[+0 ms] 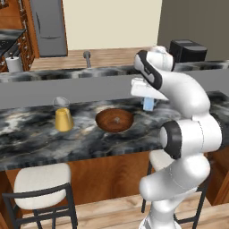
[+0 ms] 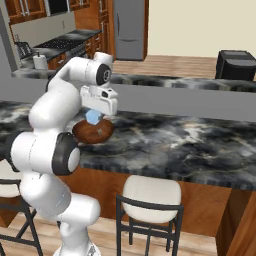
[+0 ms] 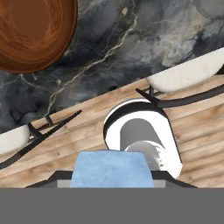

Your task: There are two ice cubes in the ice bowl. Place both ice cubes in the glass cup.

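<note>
While clamped on an ice cube (image 1: pixel 148 104), the pincer (image 1: pixel 148 106) hangs beside the bowl's (image 1: pixel 114 120) rim.

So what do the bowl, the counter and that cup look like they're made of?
The ice bowl looks like polished wood: reddish-brown with ring grain. The counter looks like glossy marble-like stone, dark with pale veins. The glass cup looks like clear glass, see-through on top, yellow-orange below.

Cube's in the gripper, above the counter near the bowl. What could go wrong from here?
1. The gripper holds the ice cube in the air, right of the ice bowl; a slip would likely drop it on the counter.
2. The glass cup stands beyond the bowl and looks narrow; an off-centre release could miss or tip it.
</note>
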Controlling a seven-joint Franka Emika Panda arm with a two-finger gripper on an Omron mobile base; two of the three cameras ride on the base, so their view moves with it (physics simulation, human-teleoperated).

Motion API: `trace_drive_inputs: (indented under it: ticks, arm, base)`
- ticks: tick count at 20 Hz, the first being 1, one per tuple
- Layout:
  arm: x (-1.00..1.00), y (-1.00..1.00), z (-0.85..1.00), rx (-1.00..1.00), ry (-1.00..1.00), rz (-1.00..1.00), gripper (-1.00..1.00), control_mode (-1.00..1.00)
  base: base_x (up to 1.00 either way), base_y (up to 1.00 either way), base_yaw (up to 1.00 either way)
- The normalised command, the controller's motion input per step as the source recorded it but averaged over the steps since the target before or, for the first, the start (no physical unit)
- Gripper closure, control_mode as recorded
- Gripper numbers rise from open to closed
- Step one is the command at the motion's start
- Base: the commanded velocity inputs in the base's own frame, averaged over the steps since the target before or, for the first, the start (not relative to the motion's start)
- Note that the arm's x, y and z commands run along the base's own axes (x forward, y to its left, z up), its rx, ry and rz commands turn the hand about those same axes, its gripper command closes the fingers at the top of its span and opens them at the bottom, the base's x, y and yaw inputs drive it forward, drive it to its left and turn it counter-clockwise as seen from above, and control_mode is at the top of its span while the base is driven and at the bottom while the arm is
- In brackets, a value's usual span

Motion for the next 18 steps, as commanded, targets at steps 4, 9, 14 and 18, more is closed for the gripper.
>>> trace_drive_inputs:
  ticks: [4,9,14,18]
  arm:
    - [-0.57,-0.66,0.37,-0.08,-0.05,0.0,1.0,-1.0]
    - [-0.59,-0.72,0.03,-0.01,-0.17,-0.02,1.0,-1.0]
    - [0.01,-0.02,0.0,0.0,0.0,-0.01,1.0,-1.0]
    - [0.05,-0.26,0.0,-0.02,-0.13,0.0,1.0,-1.0]
  base:
    - [0.0,0.0,0.0]
    - [0.0,0.0,0.0]
    - [0.0,0.0,0.0]
    - [0.0,0.0,0.0]
